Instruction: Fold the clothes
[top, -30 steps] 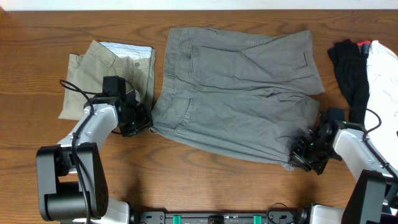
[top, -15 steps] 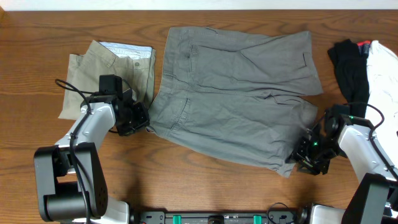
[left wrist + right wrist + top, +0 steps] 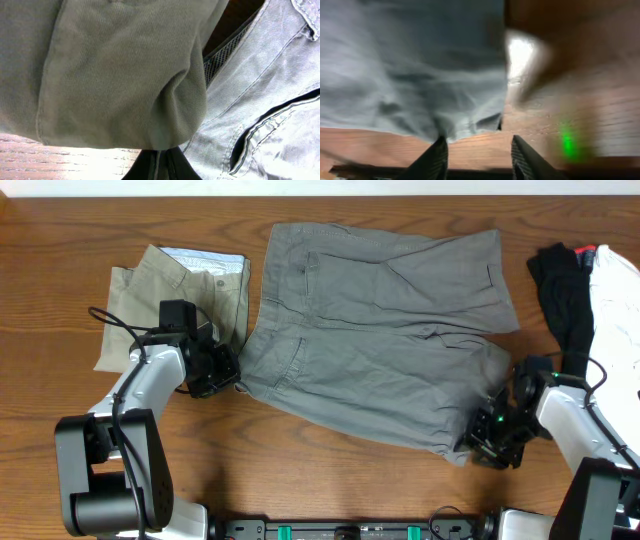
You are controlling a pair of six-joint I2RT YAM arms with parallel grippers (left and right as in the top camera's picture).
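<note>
The mid-grey shorts [image 3: 380,330] lie spread flat across the middle of the table. The khaki-beige shorts [image 3: 180,290] lie folded to their left. My left gripper [image 3: 232,377] sits at the grey shorts' lower left waistband corner. In the left wrist view its fingers [image 3: 162,162] are pressed together under a fold of olive-grey cloth [image 3: 115,75], with the grey pocket area [image 3: 260,100] beside it. My right gripper [image 3: 482,442] is at the lower right leg corner. In the right wrist view it [image 3: 477,150] is open over bare wood, just below the hem [image 3: 420,65].
A black garment [image 3: 562,300] and a white cloth [image 3: 620,300] lie at the right edge, close behind my right arm. The brown wooden table [image 3: 320,480] shows along the front between both arms.
The grey shorts' lower edge has shifted slightly left and smoothed. My right gripper pulled off the hem corner, then came back down beside it. My left arm barely moved.
</note>
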